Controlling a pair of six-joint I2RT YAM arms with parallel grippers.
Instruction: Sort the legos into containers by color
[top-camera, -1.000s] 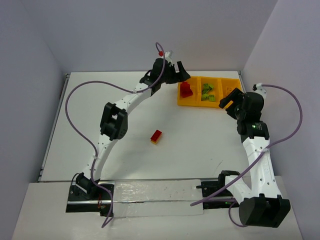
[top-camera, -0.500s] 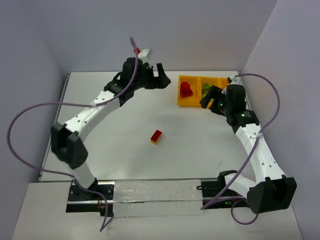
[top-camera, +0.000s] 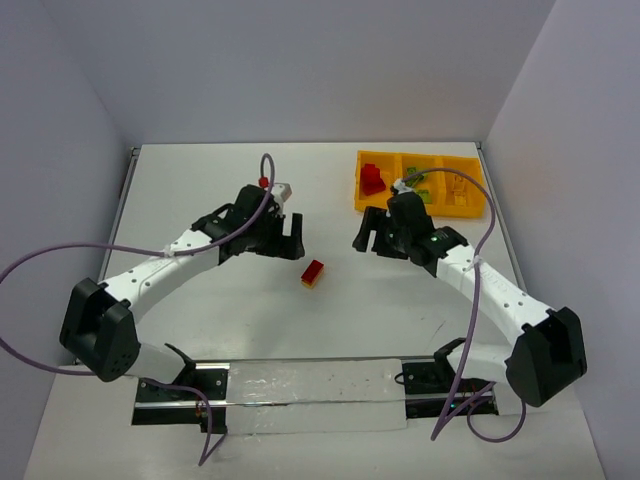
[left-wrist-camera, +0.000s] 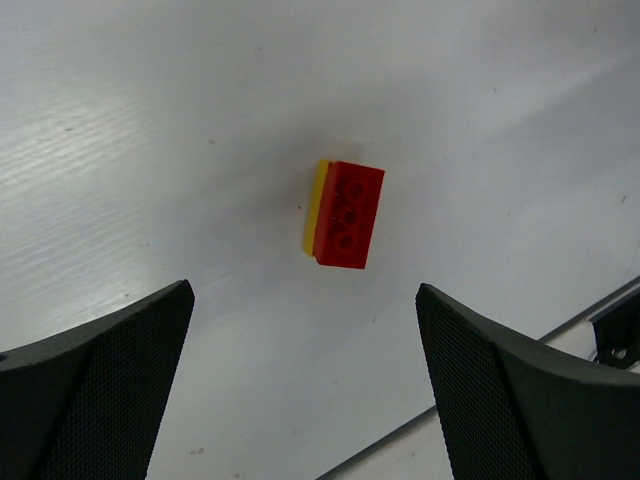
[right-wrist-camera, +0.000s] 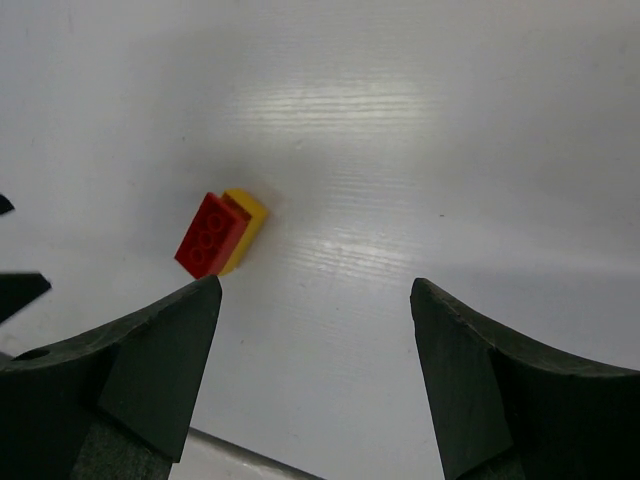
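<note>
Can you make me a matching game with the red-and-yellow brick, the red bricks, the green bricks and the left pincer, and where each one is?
Things
1. red-and-yellow stacked plastic brick pair
2. red plastic bricks
3. lime green plastic bricks
4. left pincer

Places or states
A. middle compartment of the orange-yellow plastic tray
B. open, holding nothing
C. lying on the white table
D. the tray's left end compartment in the top view

Pairs: 1-C, 2-D, 3-A, 4-B

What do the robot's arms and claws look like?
The left arm and right arm match: white segments, bulky black joints, and a loose purple cable trailing along each. The left claw and right claw are black, each with two broad wedge-shaped fingers; the left's show a fine mesh texture.
</note>
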